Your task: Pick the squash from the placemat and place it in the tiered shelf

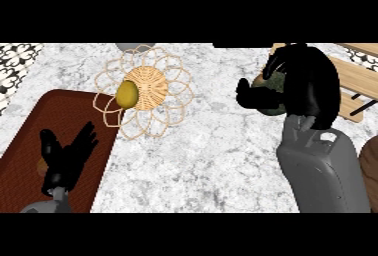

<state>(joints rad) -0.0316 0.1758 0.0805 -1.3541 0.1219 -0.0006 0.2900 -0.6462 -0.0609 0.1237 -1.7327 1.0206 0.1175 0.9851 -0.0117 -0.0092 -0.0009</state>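
The squash (pixel 267 95) is dark green with a tan patch and is mostly hidden by my right hand (pixel 306 85), whose fingers and thumb curl round it. It hangs at the upper right, just left of the wooden tiered shelf (pixel 359 76) and partly over the shelf's near edge. The dark brown placemat (pixel 26 135) lies at the lower left. My left hand (pixel 66 155) rests open above the placemat, fingers up.
A wicker basket (pixel 151 90) shaped like a flower stands left of centre on the marble counter (pixel 214 155), with a yellow fruit (pixel 127 94) in it. A brown wooden thing (pixel 370 170) shows at the right edge. A grey round object (pixel 129 47) sits at the top edge.
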